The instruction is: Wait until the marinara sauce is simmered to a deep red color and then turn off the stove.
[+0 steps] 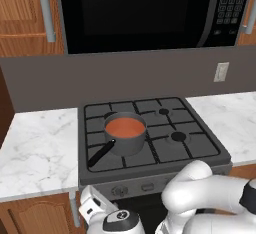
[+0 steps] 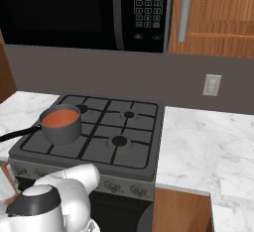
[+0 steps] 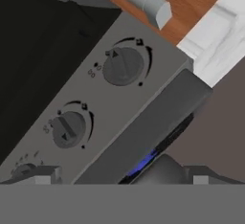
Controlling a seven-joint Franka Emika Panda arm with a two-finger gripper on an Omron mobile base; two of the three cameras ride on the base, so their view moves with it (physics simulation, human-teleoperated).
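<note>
The sauce (image 1: 125,126) is orange-red in a saucepan (image 1: 131,143) on the front left burner of the stove (image 1: 195,150). The gripper (image 3: 119,175) is low at the stove's front panel, facing two knobs (image 3: 123,65). A blue flame (image 3: 142,162) shows under the pan there; I cannot tell if the fingers are spread.

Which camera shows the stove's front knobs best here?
The hand view: two round dark grey knobs appear large, with pointer marks, on the dark grey gas stove. Both base views show the knobs small and partly hidden behind the white arm.
</note>
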